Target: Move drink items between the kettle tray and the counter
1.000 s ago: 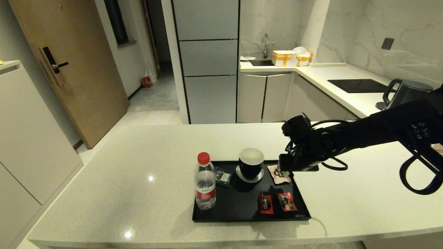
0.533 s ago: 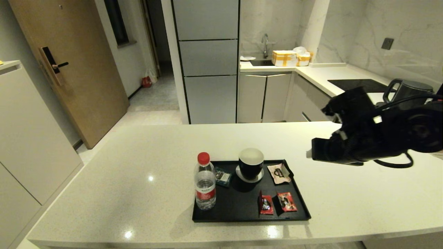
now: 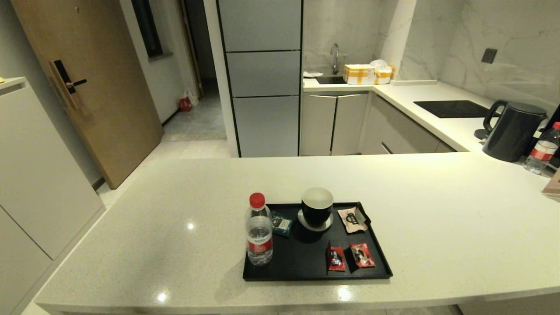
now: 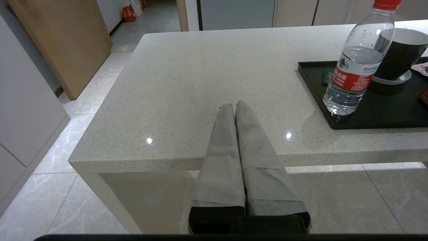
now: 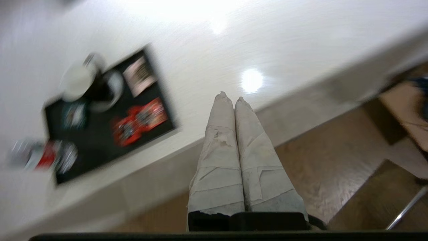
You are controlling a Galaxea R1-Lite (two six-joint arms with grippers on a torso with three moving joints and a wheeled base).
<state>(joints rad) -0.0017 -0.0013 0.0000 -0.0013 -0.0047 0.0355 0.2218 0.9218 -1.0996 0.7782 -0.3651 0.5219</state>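
The water bottle (image 3: 259,232) with red cap stands upright on the left end of the black kettle tray (image 3: 306,273), which lies on the off-white counter (image 3: 175,210). The pale beige sachet (image 3: 352,219) lies flat at the tray's far right corner. Neither arm shows in the head view. My left gripper (image 4: 234,104) is shut and empty, held off the counter's front edge, left of the bottle (image 4: 356,63). My right gripper (image 5: 230,98) is shut and empty, out past the counter's edge, with the tray (image 5: 157,97) and beige sachet (image 5: 139,75) blurred off to one side.
On the tray also stand a black cup (image 3: 317,207) on a saucer, a dark teal sachet (image 3: 282,224) and two red sachets (image 3: 350,256). At the far right of the side counter sit a black kettle (image 3: 512,130) and a second bottle (image 3: 541,148); the hob (image 3: 450,108) lies behind.
My right arm has pulled back from over the beige sachet, swung right and left the head view. The sachet stays on the tray. The left arm has not moved.
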